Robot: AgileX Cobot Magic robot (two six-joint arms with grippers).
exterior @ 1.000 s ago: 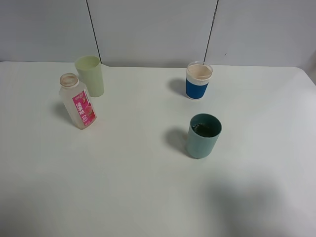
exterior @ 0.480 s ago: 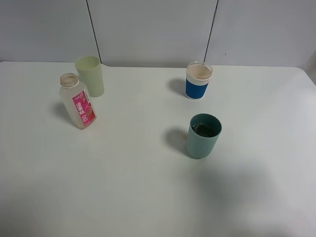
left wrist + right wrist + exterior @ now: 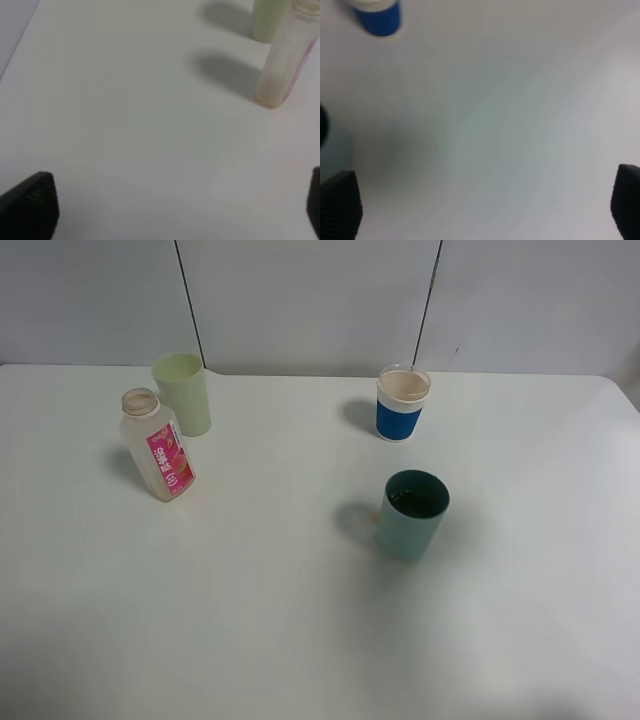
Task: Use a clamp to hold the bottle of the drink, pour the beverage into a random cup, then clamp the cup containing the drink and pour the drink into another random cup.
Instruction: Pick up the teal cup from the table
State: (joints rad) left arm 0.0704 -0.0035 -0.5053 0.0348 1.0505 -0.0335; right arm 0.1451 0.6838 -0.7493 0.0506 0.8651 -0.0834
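Inside teal tumbler (image 3: 405,535), seemingly dark liquid (image 3: 412,505).

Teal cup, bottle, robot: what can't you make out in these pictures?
Teal cup: in the high view its dark inside hides how much drink it holds; the right wrist view blurs and crops it.
Bottle: label print is too small in the high view; the left wrist view's edge crops its neck.
Blue-banded cup: the right wrist view's edge crops its rim.
Left end effector, right end effector: only fingertips show, at wrist-view edges.

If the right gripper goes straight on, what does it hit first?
Likely only bare table: ahead of the right gripper looks free. Teal tumbler and blue-banded cup stand off to one side.
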